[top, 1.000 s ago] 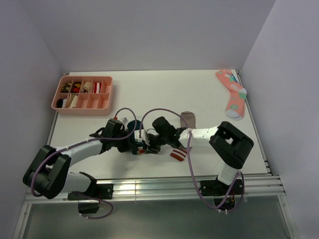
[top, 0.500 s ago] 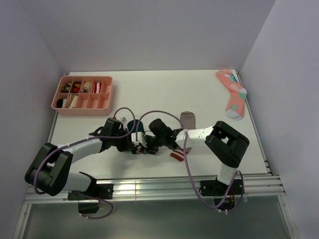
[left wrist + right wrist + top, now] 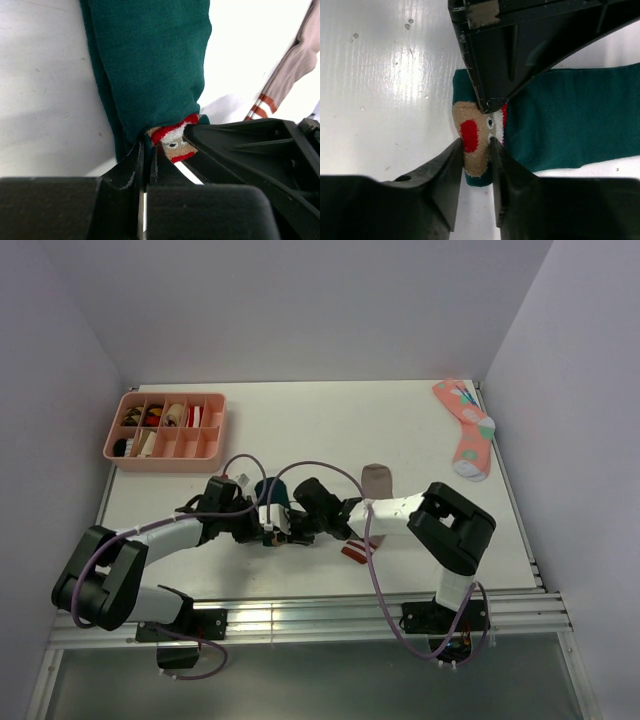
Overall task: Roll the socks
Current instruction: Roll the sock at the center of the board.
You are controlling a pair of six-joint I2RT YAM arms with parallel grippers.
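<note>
The dark green sock (image 3: 155, 65) lies flat on the white table, and its bear motif (image 3: 475, 132) is folded up at the near end. My left gripper (image 3: 146, 146) is shut on that sock's edge, right beside the motif. My right gripper (image 3: 476, 146) faces it from the other side, its fingers (image 3: 451, 165) pinched on the bear-motif fold. From above, both grippers (image 3: 282, 527) meet at the sock's near end (image 3: 268, 490). The taupe sock (image 3: 377, 480) lies to the right, its striped cuff (image 3: 355, 551) poking out under the right arm.
A pink divided tray (image 3: 165, 456) with small items stands at the back left. A coral-pink spotted sock (image 3: 466, 430) lies at the back right by the wall. The right arm's cable (image 3: 372, 550) loops over the taupe sock.
Both grippers have crept a little left and away from the table's front edge with the sock end. The right jaws have narrowed onto the bear-motif fold.
</note>
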